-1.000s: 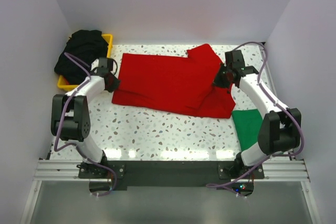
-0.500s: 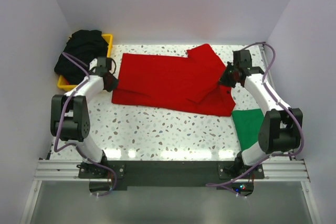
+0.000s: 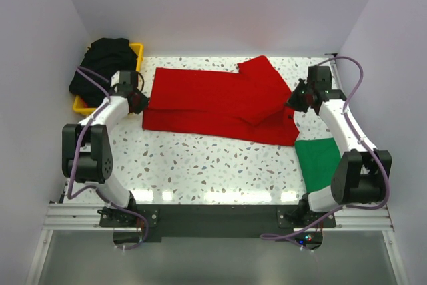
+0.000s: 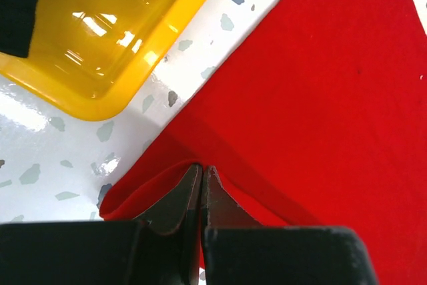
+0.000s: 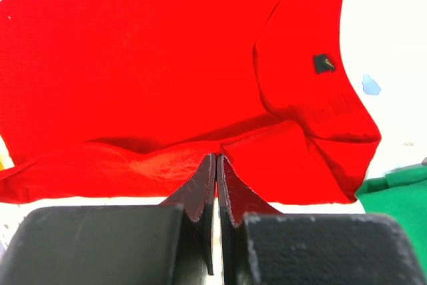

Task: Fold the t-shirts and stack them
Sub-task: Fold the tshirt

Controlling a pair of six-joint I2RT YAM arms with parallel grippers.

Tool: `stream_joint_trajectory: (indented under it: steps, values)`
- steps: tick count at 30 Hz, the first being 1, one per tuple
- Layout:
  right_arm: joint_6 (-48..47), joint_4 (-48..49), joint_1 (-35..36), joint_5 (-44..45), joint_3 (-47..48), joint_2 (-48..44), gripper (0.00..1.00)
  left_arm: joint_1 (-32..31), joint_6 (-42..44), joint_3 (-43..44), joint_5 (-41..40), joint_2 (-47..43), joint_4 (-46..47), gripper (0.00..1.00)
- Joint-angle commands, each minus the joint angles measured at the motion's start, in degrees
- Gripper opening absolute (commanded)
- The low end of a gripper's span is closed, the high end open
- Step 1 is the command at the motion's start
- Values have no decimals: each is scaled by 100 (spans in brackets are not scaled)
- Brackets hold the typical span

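Note:
The bright red t-shirt (image 3: 213, 101) lies across the back of the table, folded lengthwise, one sleeve sticking out at the top right. My left gripper (image 3: 141, 102) is shut on its left edge, where the cloth (image 4: 313, 85) bunches at the fingertips (image 4: 190, 185). My right gripper (image 3: 296, 100) is shut on its right edge; the red cloth (image 5: 167, 65) pinches at the tips (image 5: 217, 158), and the collar label shows. A folded green t-shirt (image 3: 319, 159) lies at the right front, also in the right wrist view (image 5: 400, 198). Black t-shirts (image 3: 100, 65) are piled in the bin.
A yellow bin (image 3: 137, 51) stands at the back left corner, seen close in the left wrist view (image 4: 113, 51). White walls close in the table on the left, back and right. The speckled tabletop (image 3: 213, 171) is bare in front of the red shirt.
The right gripper has moved a little outward, the left barely at all, both holding the red shirt's ends. The shirt is pulled flatter and straighter, and its front edge has shifted a little toward the back.

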Motion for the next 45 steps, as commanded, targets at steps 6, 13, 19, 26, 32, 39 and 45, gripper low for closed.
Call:
stream_joint_trajectory:
  steps: [6, 13, 19, 26, 32, 39, 45]
  values:
    - [-84, 292, -93, -219, -139, -34, 0, 44, 346, 452, 358, 438, 362, 4]
    - [-93, 327, -119, -193, -226, -42, 0, 44, 478, 646, 534, 877, 388, 4]
    - [-102, 371, -110, -175, -306, -25, 0, 44, 548, 786, 622, 1018, 388, 10]
    - [-172, 371, -110, -123, -122, 396, 0, 141, 654, 892, 754, 887, 388, 33]
    - [-172, 389, -269, -236, 274, 941, 13, 308, 777, 796, 956, 518, 344, 45]
    - [-233, 521, -120, -361, 126, 960, 48, -34, 496, -135, 1272, -220, 704, 42]
    - [29, 924, 776, -79, -437, 634, 50, -368, 294, -549, 1282, -204, 994, 29]
